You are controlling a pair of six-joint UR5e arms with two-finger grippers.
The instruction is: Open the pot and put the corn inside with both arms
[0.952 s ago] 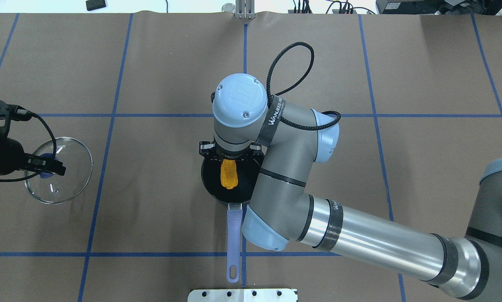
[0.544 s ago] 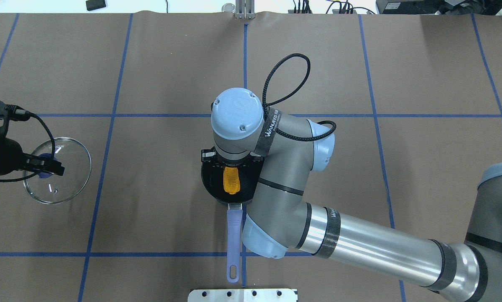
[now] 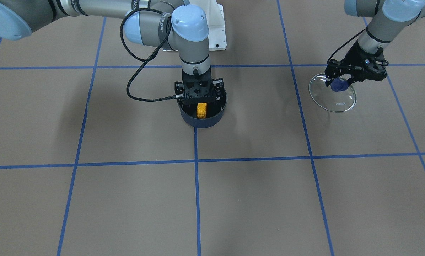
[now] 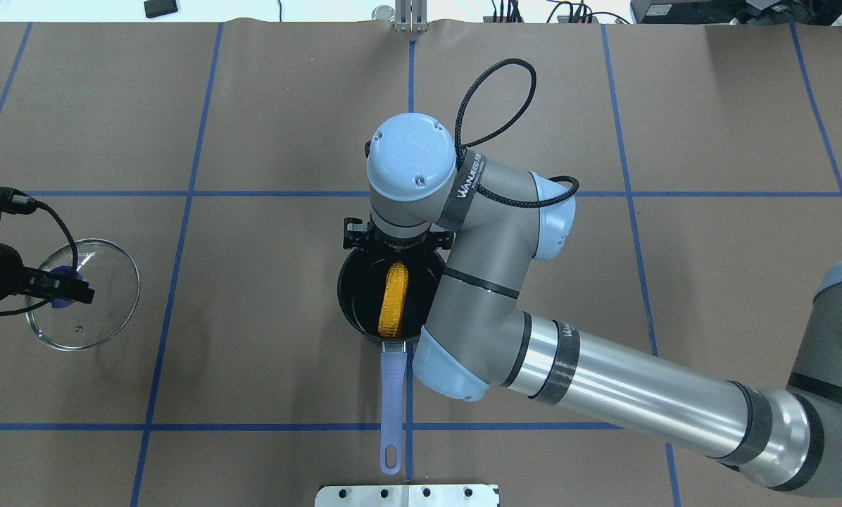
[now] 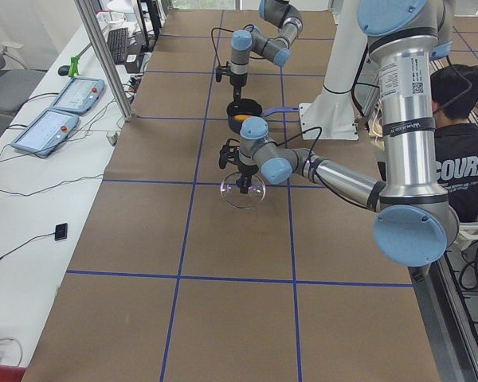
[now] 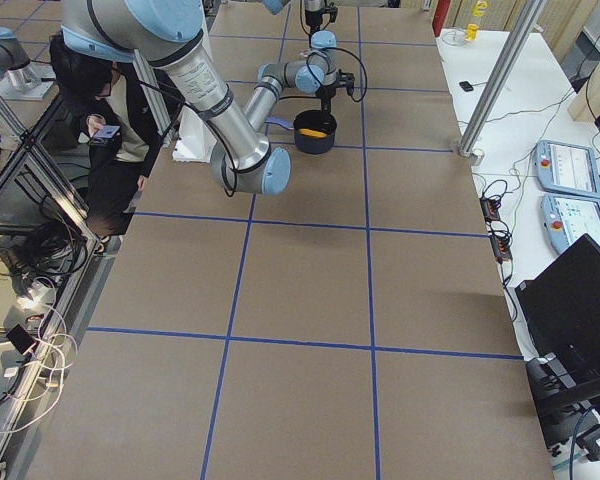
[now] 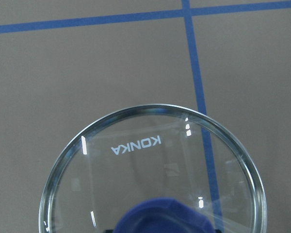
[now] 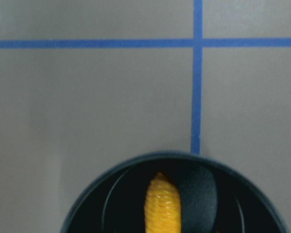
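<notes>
Corn (image 4: 393, 299): light, stiff, bumpy, best taken mid-cob. It lies in the pot (image 3: 200, 122) beneath the right end effector (image 3: 199, 98), which is open and empty. Lid (image 3: 337, 101): fragile glass, its knob clamped by the left end effector (image 3: 339, 83).

Left end effector (image 3: 339, 84) clamped; right end effector (image 3: 201, 102) spread, pointing down.

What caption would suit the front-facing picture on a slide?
Corn sits in the open pot beneath the right hand; the left hand holds the glass lid aside.
</notes>
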